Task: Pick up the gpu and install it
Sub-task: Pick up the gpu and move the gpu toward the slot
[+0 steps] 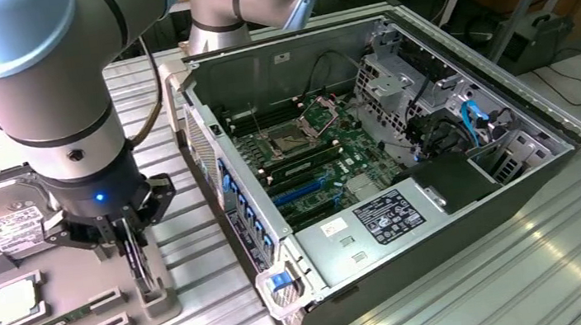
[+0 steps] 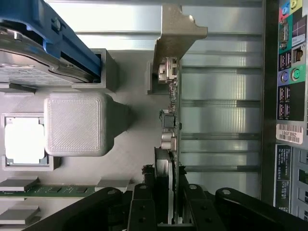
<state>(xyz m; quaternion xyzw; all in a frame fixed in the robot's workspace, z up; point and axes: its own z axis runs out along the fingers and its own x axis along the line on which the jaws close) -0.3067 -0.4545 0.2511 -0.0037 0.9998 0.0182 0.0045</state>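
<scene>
Wrist view: claw (image 2: 166, 190) pinching the gpu (image 2: 172, 120) by its near edge. Card stands upright directly beneath the claw, seated in the grey holder (image 1: 162, 304). Grasp step in hand. Judged requirement: straight pull clear of the slot.

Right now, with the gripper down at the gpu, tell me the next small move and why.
Probably lift straight up. The gripper looks closed on the gpu, which stands on edge in the grey holder beside the open computer case; a vertical pull should clear the slot without tilting.
</scene>
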